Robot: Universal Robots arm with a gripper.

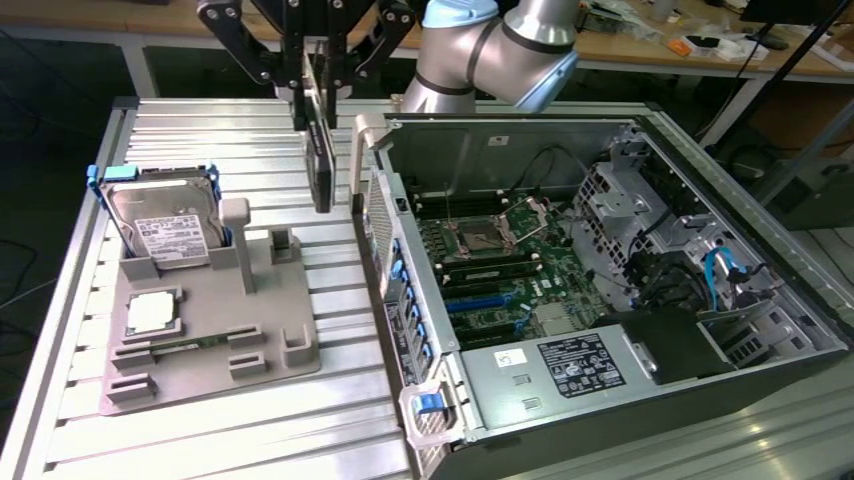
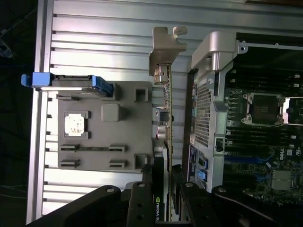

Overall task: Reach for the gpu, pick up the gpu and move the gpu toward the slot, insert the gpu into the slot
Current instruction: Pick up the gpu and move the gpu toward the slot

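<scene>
The gpu [image 1: 320, 150] hangs on edge above the slatted table, between the grey fixture and the open computer case, and my gripper [image 1: 320, 80] is shut on its upper end. In the wrist view the gpu [image 2: 164, 118] runs edge-on away from my gripper [image 2: 162, 198], its silver end bracket at the far end and a green board edge along one side. The card is clear of the table and just outside the case's rear wall. The slot [image 1: 483, 298], a long blue connector, lies on the green motherboard inside the case, below the CPU socket.
The grey fixture [image 1: 214, 340] holds a silver hard drive with blue clips [image 1: 160, 225] and a small square CPU chip [image 1: 154, 312]. The open case [image 1: 747, 300] fills the exterior view's right, and its perforated rear wall [image 1: 380, 250] stands beside the card. Cables and a drive cage crowd the case's far side.
</scene>
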